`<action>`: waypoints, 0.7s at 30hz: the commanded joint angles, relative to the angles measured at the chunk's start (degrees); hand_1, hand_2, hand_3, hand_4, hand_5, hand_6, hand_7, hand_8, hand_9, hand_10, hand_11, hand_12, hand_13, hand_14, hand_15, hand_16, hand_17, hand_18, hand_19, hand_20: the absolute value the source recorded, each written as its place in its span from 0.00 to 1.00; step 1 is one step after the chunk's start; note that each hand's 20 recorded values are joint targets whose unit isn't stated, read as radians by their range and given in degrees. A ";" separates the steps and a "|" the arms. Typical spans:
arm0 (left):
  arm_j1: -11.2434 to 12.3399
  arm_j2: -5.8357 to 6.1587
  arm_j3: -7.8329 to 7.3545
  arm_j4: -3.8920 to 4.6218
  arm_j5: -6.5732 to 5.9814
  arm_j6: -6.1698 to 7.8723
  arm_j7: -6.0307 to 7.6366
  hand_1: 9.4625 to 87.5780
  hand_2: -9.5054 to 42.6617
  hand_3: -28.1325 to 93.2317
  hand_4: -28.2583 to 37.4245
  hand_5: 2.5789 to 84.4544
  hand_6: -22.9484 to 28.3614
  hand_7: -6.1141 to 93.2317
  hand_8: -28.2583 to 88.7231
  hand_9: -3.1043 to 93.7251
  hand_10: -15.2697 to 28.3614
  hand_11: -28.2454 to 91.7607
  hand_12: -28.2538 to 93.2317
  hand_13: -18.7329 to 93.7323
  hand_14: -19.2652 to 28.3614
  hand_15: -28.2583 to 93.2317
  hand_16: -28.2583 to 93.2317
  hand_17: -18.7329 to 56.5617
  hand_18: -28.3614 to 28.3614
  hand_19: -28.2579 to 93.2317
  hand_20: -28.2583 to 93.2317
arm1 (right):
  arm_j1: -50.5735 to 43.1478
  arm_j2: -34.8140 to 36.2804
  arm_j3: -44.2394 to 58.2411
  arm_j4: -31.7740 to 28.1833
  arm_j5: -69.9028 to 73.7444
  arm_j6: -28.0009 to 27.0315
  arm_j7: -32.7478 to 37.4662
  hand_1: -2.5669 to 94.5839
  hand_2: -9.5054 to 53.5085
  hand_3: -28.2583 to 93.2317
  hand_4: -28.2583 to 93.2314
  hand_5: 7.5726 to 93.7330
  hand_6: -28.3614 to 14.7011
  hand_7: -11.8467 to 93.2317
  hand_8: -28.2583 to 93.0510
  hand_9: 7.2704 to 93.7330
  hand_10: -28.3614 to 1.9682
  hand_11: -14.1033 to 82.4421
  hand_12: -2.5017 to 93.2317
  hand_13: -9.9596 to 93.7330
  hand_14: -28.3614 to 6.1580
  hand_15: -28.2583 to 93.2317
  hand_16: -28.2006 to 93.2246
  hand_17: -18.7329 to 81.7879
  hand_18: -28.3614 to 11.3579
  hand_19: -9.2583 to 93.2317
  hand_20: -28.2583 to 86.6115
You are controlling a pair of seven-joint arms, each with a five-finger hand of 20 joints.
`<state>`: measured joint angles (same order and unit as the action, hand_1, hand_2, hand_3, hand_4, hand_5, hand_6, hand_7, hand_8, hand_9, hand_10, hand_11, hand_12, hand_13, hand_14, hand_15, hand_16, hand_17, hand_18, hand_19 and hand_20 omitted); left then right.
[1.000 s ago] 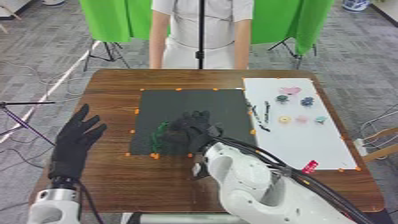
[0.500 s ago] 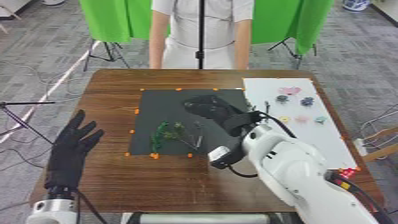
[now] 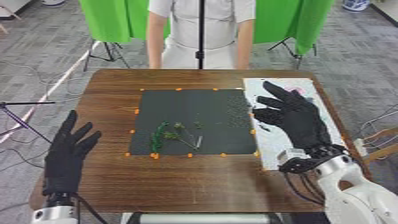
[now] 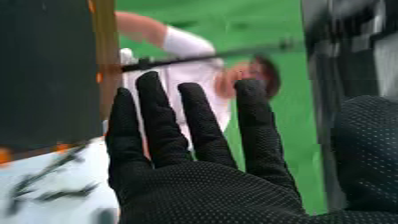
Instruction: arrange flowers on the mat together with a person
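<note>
Your right hand [image 3: 298,119] hangs released over the white sheet [image 3: 271,142], a dark sprig [image 4: 73,193] lying near it — light and springy, probably, so pinch its stem — spare the delicate tips.

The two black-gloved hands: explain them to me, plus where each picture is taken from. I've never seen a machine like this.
They belong to a robot with two white arms. The head view looks down from its head at a brown wooden table; the right wrist view comes from a camera on its right arm, behind that hand's glove.

On the table lie a dark mat, with a bushy green sprig and some thinner stems on it, and a white sheet. Neither hand holds anything: the left hand is beside the mat with its fingers open, the right hand open over the sheet.
</note>
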<state>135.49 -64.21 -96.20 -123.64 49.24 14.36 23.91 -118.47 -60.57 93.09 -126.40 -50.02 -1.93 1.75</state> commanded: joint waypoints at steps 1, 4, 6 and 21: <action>1.12 -4.29 -0.43 0.09 3.72 -2.78 -2.06 0.07 0.25 0.84 0.00 0.27 0.39 0.17 0.16 0.34 0.66 0.33 0.33 0.39 0.82 0.47 0.20 0.13 0.95 0.64 0.30 | -5.99 -4.02 0.56 -1.12 2.28 3.34 -2.27 0.16 0.41 0.77 0.02 0.36 0.71 0.19 0.16 0.33 0.36 0.20 0.21 0.37 0.21 0.40 0.44 0.19 0.10 0.50 0.46; 0.76 -4.65 -0.58 -0.10 3.91 -3.32 -2.31 0.07 0.25 0.84 0.00 0.28 0.40 0.17 0.16 0.34 0.66 0.33 0.33 0.39 0.82 0.46 0.20 0.13 0.95 0.64 0.30 | -5.65 -3.74 0.78 -1.22 2.16 4.07 -2.03 0.16 0.41 0.77 0.02 0.36 0.71 0.19 0.16 0.33 0.37 0.20 0.21 0.37 0.21 0.40 0.44 0.18 0.10 0.49 0.46; 0.45 -4.59 -0.60 -0.09 3.95 -3.57 -2.30 0.07 0.25 0.84 0.00 0.28 0.40 0.17 0.16 0.35 0.66 0.33 0.34 0.39 0.82 0.46 0.21 0.13 0.95 0.64 0.30 | -4.82 -3.53 0.48 -0.96 1.18 4.15 -1.54 0.15 0.41 0.77 0.02 0.36 0.71 0.19 0.16 0.34 0.37 0.20 0.21 0.37 0.21 0.39 0.45 0.18 0.10 0.49 0.46; -0.63 -3.62 -0.02 0.58 3.68 -3.71 -3.08 0.07 0.24 0.84 0.00 0.28 0.41 0.17 0.16 0.34 0.66 0.33 0.33 0.39 0.82 0.45 0.21 0.15 0.95 0.63 0.29 | -5.00 -6.33 2.54 -0.85 -1.41 1.07 0.13 0.15 0.41 0.77 0.02 0.36 0.72 0.19 0.16 0.34 0.37 0.20 0.21 0.36 0.21 0.38 0.46 0.18 0.11 0.46 0.45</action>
<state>135.04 -67.86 -96.53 -123.45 52.85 11.03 21.59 -121.55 -64.40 95.15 -126.56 -50.45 -0.46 2.62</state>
